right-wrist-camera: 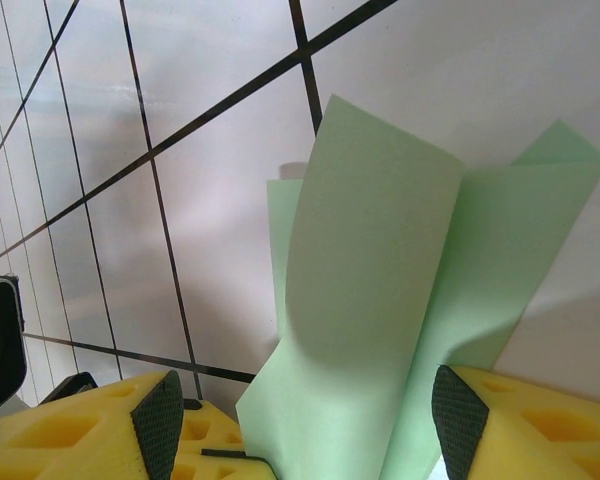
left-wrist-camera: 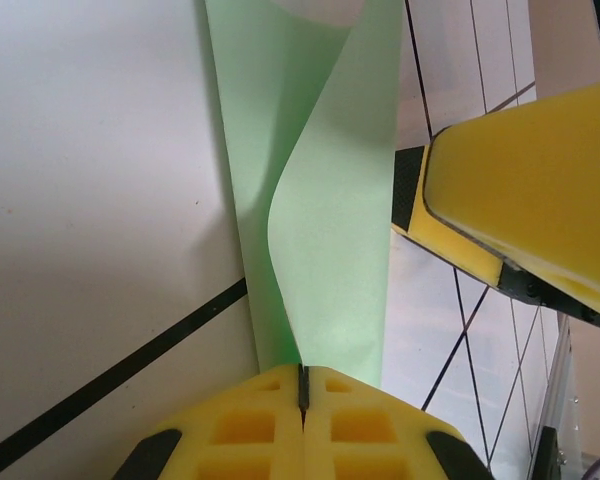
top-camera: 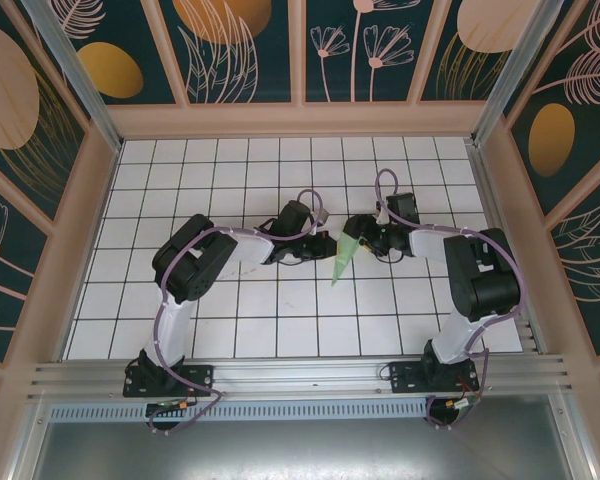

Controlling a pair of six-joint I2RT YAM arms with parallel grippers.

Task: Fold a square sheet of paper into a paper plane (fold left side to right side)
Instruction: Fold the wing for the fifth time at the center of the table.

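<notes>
Centre of the top view: the pale-green paper plane sits between the two grippers on the white grid table, its tip pointing to the frame's lower edge. The left gripper is pinched shut on the paper. The right gripper stands wide open, with the folded paper loose between its yellow pads.

We see thin, smooth, matt paper in the slim pale-green paper plane. The chunky yellow fingers look like matt plastic, their black inner pads finely grained. The white gridded counter is smooth and faintly glossy; its silver edge rail is brushed metal.
</notes>
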